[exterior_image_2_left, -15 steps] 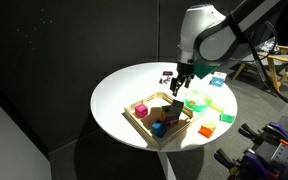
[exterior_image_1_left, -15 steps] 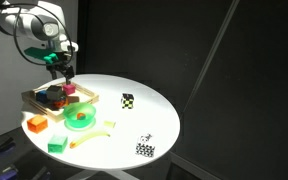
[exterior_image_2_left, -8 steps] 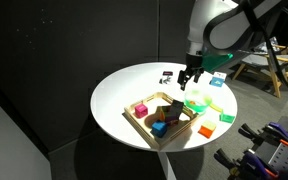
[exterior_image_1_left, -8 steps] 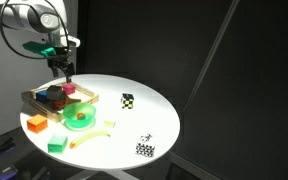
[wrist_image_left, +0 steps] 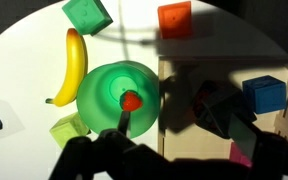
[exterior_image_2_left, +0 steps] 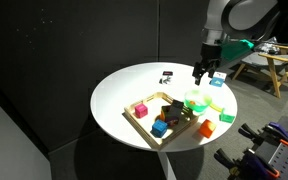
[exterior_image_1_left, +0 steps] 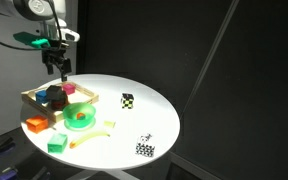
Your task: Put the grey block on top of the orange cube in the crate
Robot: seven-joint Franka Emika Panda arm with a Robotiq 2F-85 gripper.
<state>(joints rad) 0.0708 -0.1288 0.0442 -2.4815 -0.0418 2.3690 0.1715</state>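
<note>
The black claw hangs open and empty, at twelve o'clock from the shallow light-wood crate.

Wooden crate, glossy plastic bowl, matt white table

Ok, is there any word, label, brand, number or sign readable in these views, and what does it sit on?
No readable text in any view.
Checkered cube and second checkered cube: black-and-yellow and black-and-white patterns only, too small to make out any characters.
Green bowl and banana: plain surfaces in the wrist view, no print showing.
</note>
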